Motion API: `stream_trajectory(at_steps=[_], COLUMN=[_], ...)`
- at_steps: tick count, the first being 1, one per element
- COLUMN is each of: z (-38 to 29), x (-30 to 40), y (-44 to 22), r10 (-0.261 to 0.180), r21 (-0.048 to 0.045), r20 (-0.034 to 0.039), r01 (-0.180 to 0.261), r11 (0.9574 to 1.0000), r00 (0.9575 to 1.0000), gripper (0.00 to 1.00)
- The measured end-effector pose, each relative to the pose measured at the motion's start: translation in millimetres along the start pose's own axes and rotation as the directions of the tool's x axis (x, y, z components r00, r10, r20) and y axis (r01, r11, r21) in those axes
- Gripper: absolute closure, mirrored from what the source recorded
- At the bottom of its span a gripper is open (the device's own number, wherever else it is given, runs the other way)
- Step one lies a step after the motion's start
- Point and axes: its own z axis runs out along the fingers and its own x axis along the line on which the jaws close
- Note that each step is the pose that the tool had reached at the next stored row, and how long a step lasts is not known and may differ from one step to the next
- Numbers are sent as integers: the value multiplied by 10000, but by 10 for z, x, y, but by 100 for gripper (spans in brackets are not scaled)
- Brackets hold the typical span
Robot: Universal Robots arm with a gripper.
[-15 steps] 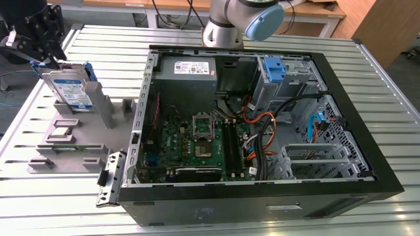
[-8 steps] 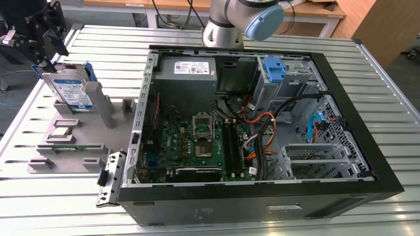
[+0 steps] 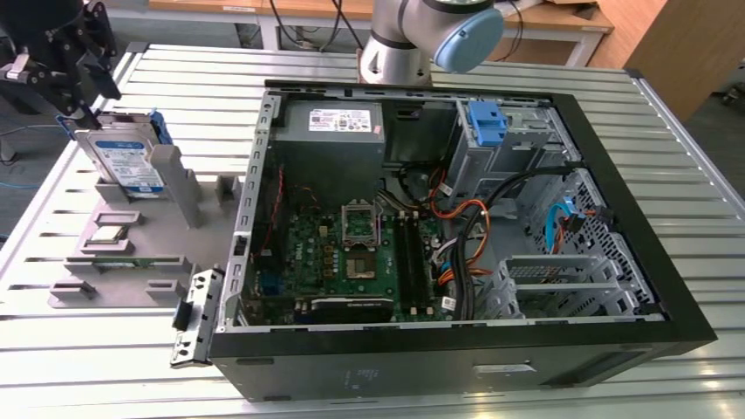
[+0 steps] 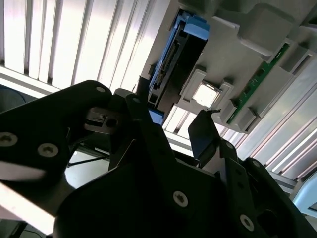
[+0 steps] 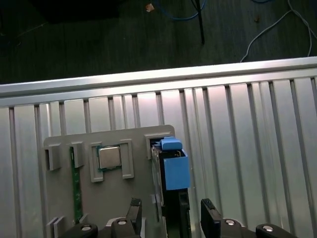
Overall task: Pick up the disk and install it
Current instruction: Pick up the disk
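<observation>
The disk (image 3: 122, 161) stands on edge in a slot of the grey holder (image 3: 152, 262), at the exterior view's left. It has a blue-and-white label and a blue carrier frame. My gripper (image 3: 87, 118) hangs over its top end, open. In the first wrist view the two black fingertips (image 5: 210, 218) straddle the disk (image 5: 176, 171), one on each side, with small gaps. The second wrist view shows the disk (image 4: 173, 64) just beyond the fingers (image 4: 203, 134).
An open computer case (image 3: 652, 262) lies on the slatted metal table (image 3: 140, 367). Inside are a grey power supply (image 3: 331, 131), a motherboard (image 3: 349, 253) and a blue bracket (image 3: 487, 122) on the drive cage. The holder also carries a processor chip (image 3: 107, 234) and a memory stick (image 5: 76, 183).
</observation>
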Motion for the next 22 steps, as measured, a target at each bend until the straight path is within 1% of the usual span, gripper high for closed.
stream_trajectory(at_steps=[2,5,13,18,22], z=[3,9,65,102,140], x=[0,1,5,9,12], y=[0,-1,2,9,12], r10=[-233,-460,-922,-1135,-1301], r21=[-15,-27,82,135,197], r20=[-13,-24,-38,-47,-54], r01=[233,459,922,1136,1302], r11=[9997,9989,9957,9934,9913], r00=[9997,9989,9957,9935,9915], gripper=[41,41,41,41,41])
